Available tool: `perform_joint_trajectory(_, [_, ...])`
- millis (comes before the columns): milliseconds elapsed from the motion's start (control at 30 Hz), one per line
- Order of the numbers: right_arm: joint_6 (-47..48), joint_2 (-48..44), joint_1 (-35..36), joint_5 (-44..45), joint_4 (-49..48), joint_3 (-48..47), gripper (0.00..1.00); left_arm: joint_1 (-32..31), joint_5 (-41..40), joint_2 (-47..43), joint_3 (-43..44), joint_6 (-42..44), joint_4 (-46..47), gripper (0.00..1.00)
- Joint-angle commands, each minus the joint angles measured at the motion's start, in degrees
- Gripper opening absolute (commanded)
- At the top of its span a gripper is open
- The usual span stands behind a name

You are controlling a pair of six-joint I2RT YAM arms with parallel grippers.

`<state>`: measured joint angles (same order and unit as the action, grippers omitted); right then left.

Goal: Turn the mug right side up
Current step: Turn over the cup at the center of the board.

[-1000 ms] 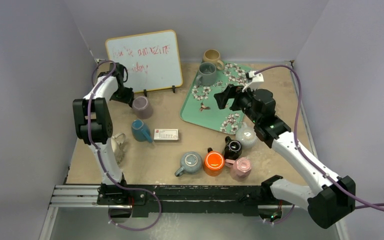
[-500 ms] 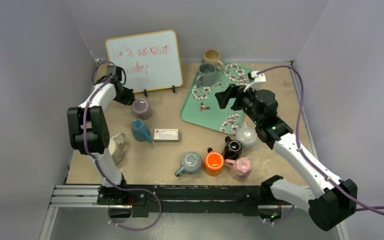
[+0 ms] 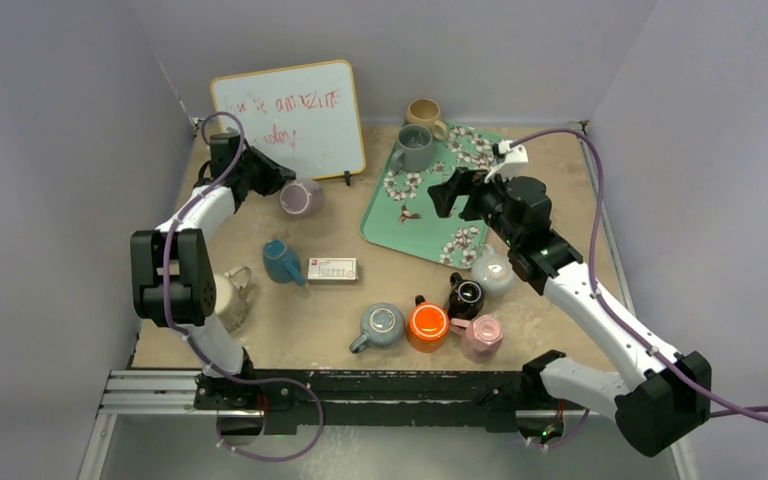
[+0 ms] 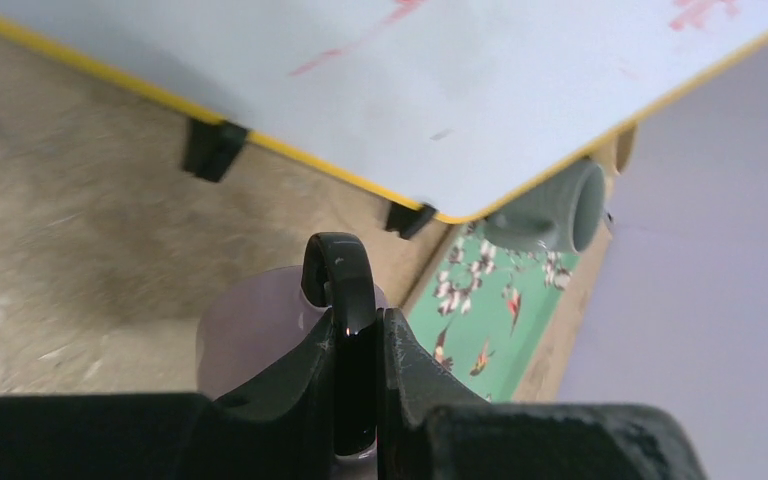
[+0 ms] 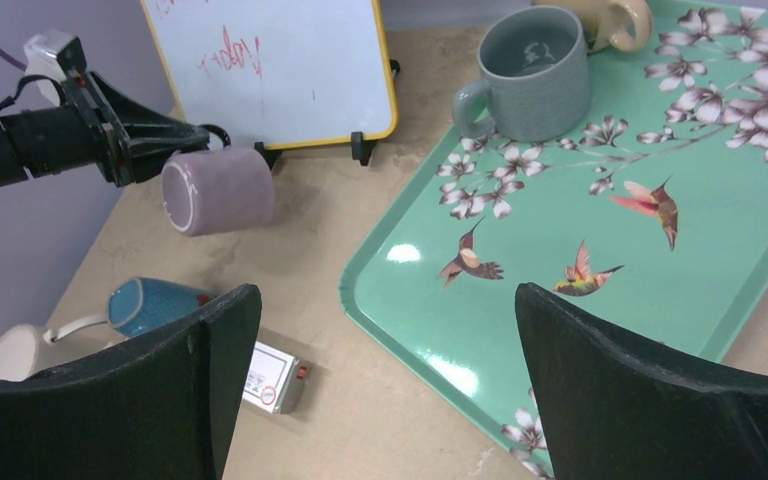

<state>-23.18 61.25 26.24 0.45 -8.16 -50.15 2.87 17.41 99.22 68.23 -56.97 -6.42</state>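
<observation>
In front of the whiteboard [image 3: 288, 118], at the far left of the table, the lavender mug [image 3: 302, 196] is tipped on its side. Its black handle [image 4: 345, 300] is pinched between the clenched jaws of the left gripper [image 3: 282, 183]. Whether the mug touches the tabletop cannot be told. The right gripper [image 3: 447, 192] hovers over the green bird-and-blossom tray [image 3: 390, 225], jaws spread wide and grasping nothing. A grey mug [image 3: 413, 148] stands upright on that tray.

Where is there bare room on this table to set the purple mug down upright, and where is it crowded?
Bare tabletop lies beside the purple mug, between the whiteboard, the green tray and the small box. Another patch lies between the blue mug and the front grey mug. Crowded: the cluster around the orange mug.
</observation>
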Motion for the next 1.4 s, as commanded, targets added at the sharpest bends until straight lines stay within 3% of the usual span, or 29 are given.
perform_joint_trajectory(0, [-2.43,1.71,-0.11,1.43,1.44,-4.5,0.99,-1.48,8.24,-4.89,0.27,5.82,13.47,0.0])
perform_joint_trajectory(233, [-0.02,3.69,-0.13,-1.98,1.81,-6.71,0.99,-2.52,19.03,-5.52,-0.8,12.95,25.72,0.0])
perform_joint_trajectory(567, [2.41,4.88,-0.34,-5.29,-2.89,-3.23,0.96,-6.79,30.76,-4.86,1.51,21.45,28.76,0.0])
perform_joint_trajectory(733, [2.97,7.49,-0.74,-13.89,-2.68,-6.11,0.92,-7.85,35.04,-7.35,-0.04,22.43,30.54,0.0])
perform_joint_trajectory(867, [4.71,10.47,-1.45,-23.21,-10.7,-6.82,0.87,-8.28,37.28,-9.07,-1.79,22.78,32.02,0.0])
perform_joint_trajectory(967, [4.37,17.38,-3.56,-34.92,-10.79,-13.65,0.71,-8.32,38.47,-9.26,-3.48,20.38,35.85,0.0])
perform_joint_trajectory(1033, [3.57,21.24,-4.51,-41.42,-14.21,-16.69,0.66,-8.64,40.69,-8.86,-3.93,18.39,38.48,0.0])
perform_joint_trajectory(1133, [2.51,26.27,-5.25,-51.65,-21.33,-19.58,0.64,-9.5,43.18,-8.48,-3.82,16.7,40.39,0.0])
perform_joint_trajectory(1367, [5.33,33.49,-5.41,-58.92,-27.2,-25.1,0.66,-11.93,45.72,-8.8,-3.15,16.88,41.42,0.0])
